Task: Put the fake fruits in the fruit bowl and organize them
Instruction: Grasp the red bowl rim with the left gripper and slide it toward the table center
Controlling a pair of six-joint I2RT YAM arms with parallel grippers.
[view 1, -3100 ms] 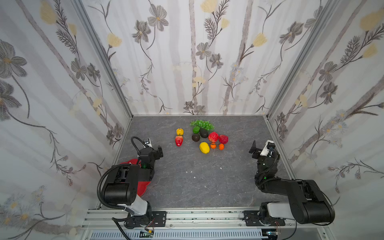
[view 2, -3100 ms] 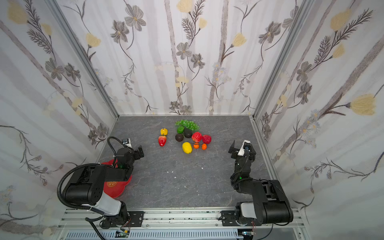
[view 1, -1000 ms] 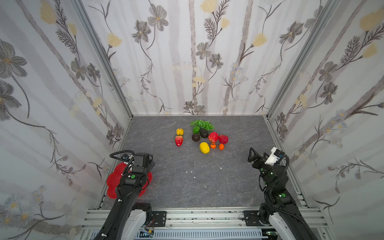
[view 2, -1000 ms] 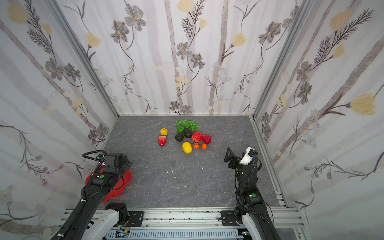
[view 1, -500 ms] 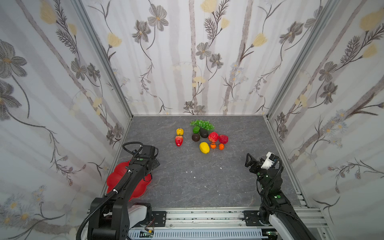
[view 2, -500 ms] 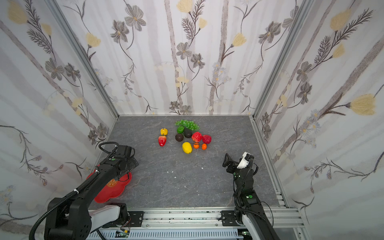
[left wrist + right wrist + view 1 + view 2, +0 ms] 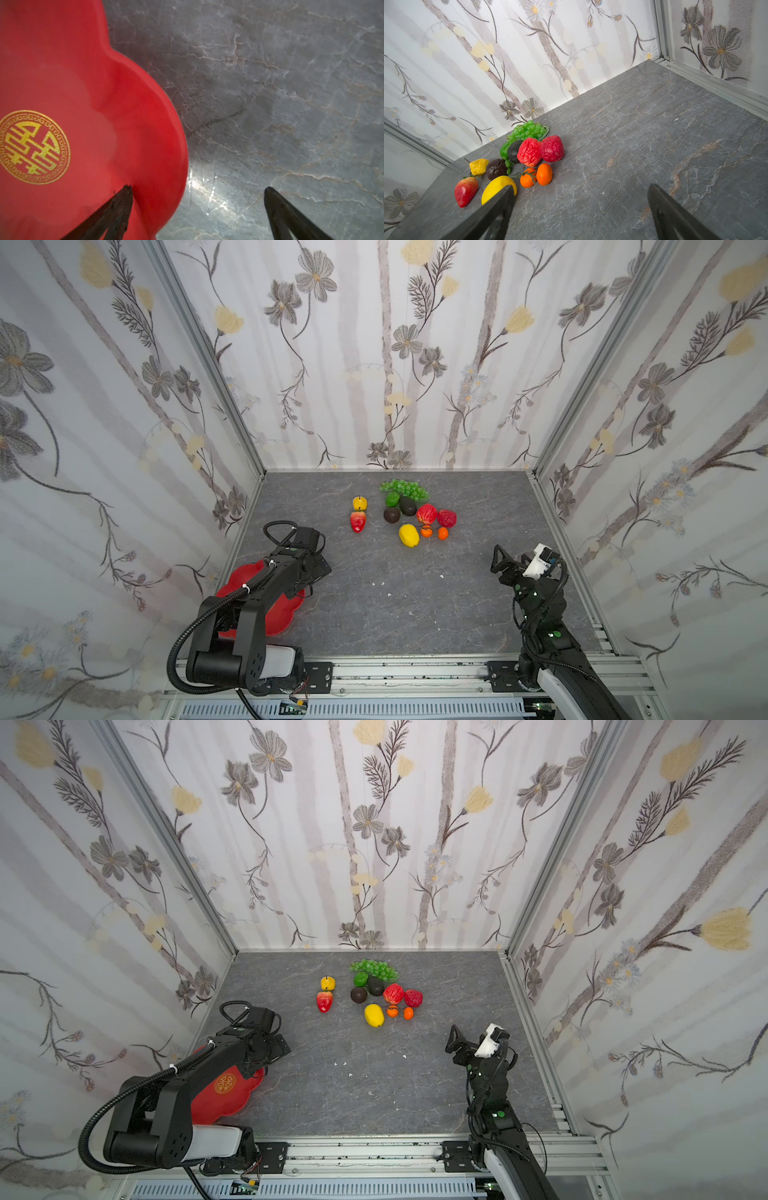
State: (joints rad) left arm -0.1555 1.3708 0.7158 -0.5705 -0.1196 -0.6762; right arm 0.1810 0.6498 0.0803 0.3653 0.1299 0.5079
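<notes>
We've got nothing done yet: the fake fruits (image 7: pixel 407 507) all sit bunched mid-frame on the table (image 7: pixel 415 605), the red fruit bowl (image 7: pixel 226 1094) looks empty at lower left, and the left gripper (image 7: pixel 197 188) and right gripper (image 7: pixel 580 187) are spread, holding nothing.

1. The tabletop (image 7: pixel 415 605) is grey and stone-veined, mostly matt, with a faint shine near the fruit bowl (image 7: pixel 145 128).
2. The fruit bowl looks like smooth, glossy red plastic, and its gold emblem (image 7: pixel 34 147) has a metallic glint.
3. The lemon (image 7: pixel 497 185) and grape bunch (image 7: pixel 529 129) are smooth and shiny. The two red fruits (image 7: pixel 529 152) are deeply wrinkled.
4. The right arm's fingers (image 7: pixel 492 214) are matt black.
5. The rail (image 7: pixel 415 674) along the tabletop's near edge is bare brushed metal.
</notes>
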